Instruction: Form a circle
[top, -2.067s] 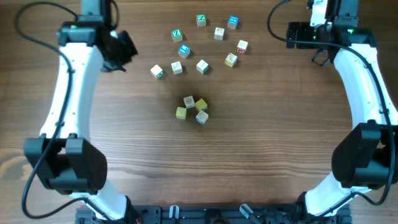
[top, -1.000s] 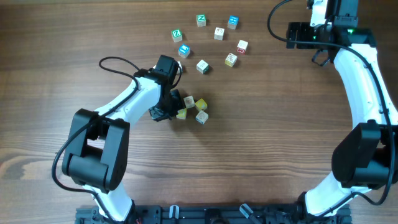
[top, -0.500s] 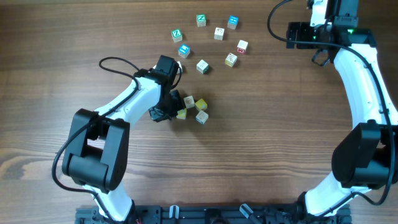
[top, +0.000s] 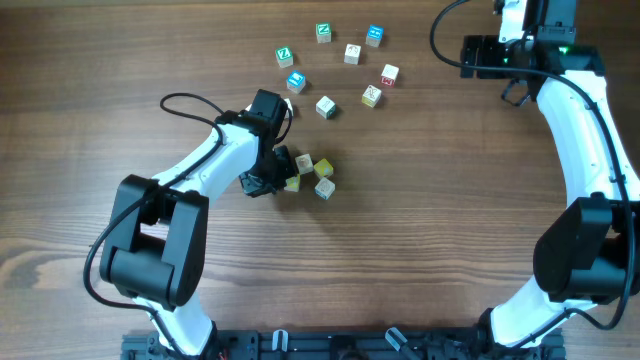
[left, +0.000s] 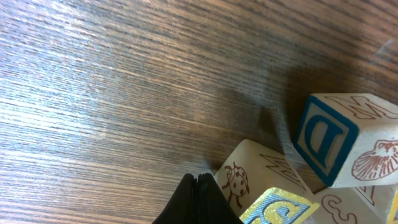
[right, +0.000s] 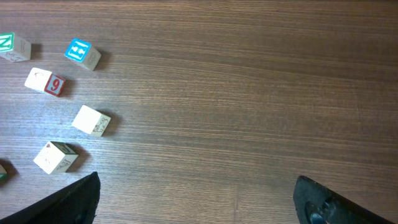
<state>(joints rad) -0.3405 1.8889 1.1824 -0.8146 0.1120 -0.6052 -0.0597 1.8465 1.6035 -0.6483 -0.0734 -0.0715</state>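
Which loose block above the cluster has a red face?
The rightmost block, marked 9; the other loose ones show green, blue or pale faces.

Overhead view: the left gripper (top: 278, 168) covers the left side of the circle (top: 322, 170); block markings are too small to read. Left wrist view: the bottom edge crops the yellow-faced block (left: 277, 210).

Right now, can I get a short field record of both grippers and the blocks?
left gripper: shut, empty, tips at the left edge of the tight cluster of small cream and yellow letter cubes
right gripper: open, empty, far back right
cluster shape: four cubes visible, no clear ring yet
loose cubes: ten scattered beyond it on the brown wooden table
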